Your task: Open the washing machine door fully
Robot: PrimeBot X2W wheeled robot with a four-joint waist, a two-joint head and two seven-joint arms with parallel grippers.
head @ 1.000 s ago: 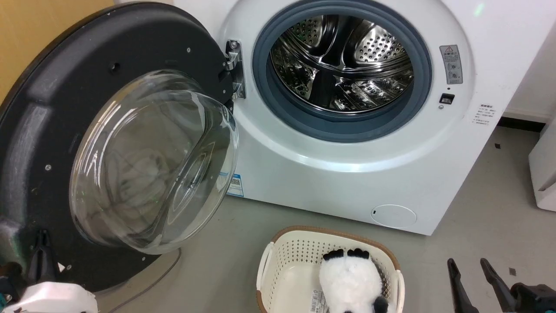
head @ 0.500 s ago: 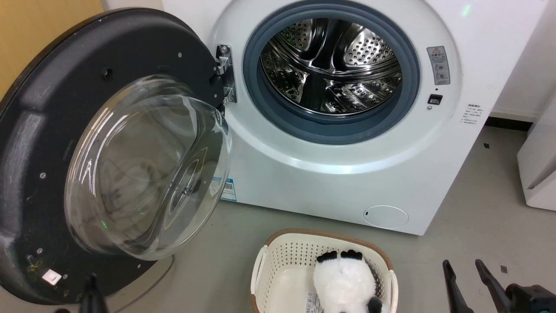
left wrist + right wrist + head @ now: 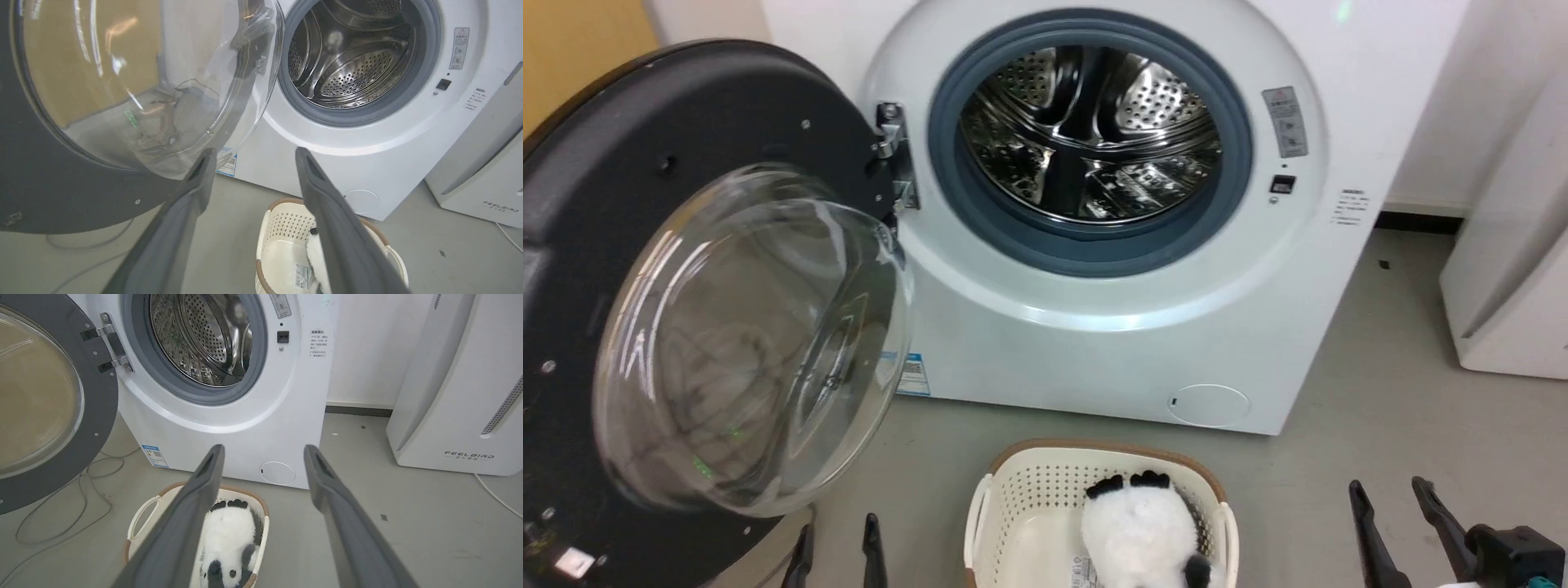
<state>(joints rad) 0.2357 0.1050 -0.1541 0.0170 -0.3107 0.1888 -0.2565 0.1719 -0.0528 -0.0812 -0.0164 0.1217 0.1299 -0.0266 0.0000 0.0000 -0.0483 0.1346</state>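
The washing machine door (image 3: 686,139), round and glossy black with a bulging clear glass bowl (image 3: 743,351), stands swung wide open to the left of the white washing machine (image 3: 1094,327). Its hinge (image 3: 894,155) sits left of the grey seal and steel drum (image 3: 1086,135). My left gripper (image 3: 837,535) is open at the bottom edge, below the door's lower rim and apart from it; in the left wrist view it (image 3: 251,157) points past the glass bowl (image 3: 143,81). My right gripper (image 3: 1388,494) hangs open at the lower right over the floor, holding nothing.
A cream laundry basket (image 3: 1021,490) with a panda plush (image 3: 1135,523) stands on the grey floor before the machine. A white FEELBIRD appliance (image 3: 461,396) stands to the right. Cables (image 3: 81,486) lie on the floor under the door. A yellow panel (image 3: 580,49) is behind the door.
The camera has shifted, sliding the whole scene left. My left gripper has left the door's lower edge and now shows as two finger tips at the bottom. The right gripper holds its place.
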